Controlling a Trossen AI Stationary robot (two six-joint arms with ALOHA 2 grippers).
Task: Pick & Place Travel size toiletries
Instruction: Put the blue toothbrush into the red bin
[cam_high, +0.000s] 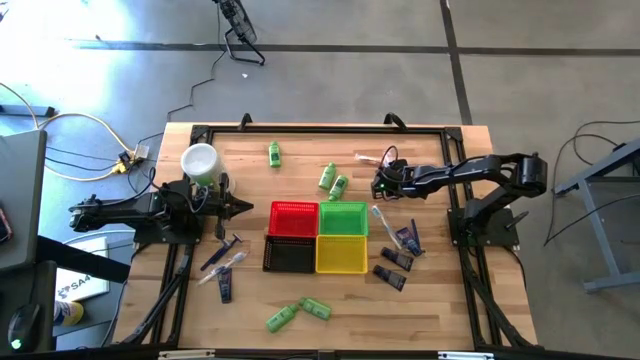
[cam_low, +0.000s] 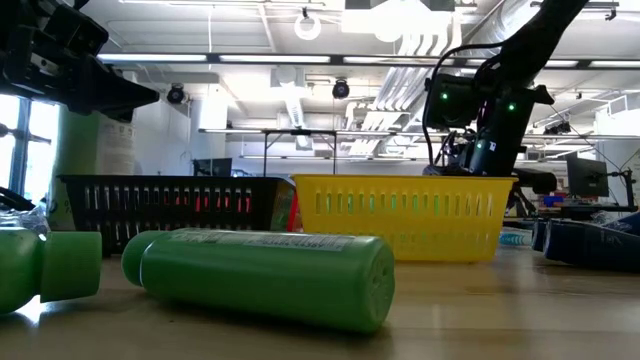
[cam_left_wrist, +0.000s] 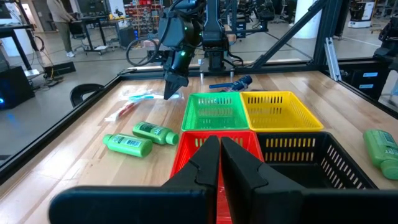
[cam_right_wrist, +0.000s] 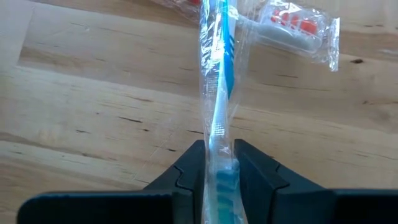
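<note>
Wrapped toothbrush (cam_right_wrist: 217, 118) between right pincer's part-open tips, visible only at wrist, left pincer (cam_left_wrist: 219, 155) clenched empty.

Green mini bottles (cam_high: 333, 181), dark tubes (cam_high: 392, 268) and wrapped toothbrushes (cam_right_wrist: 216, 93) are lying scattered around the baskets (cam_high: 317, 237).

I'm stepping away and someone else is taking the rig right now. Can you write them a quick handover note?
Right gripper: part open around a wrapped blue toothbrush, beyond the green basket; a second wrapped toothbrush with red lies beside it.
Left gripper: shut, holding nothing, waiting beside the red basket near the white cup.
Done: none visible; no toiletries show in any of the four baskets.
Left: green bottles behind the baskets and at the front edge, dark tubes on the right, toothbrushes and a tube on the left.
</note>
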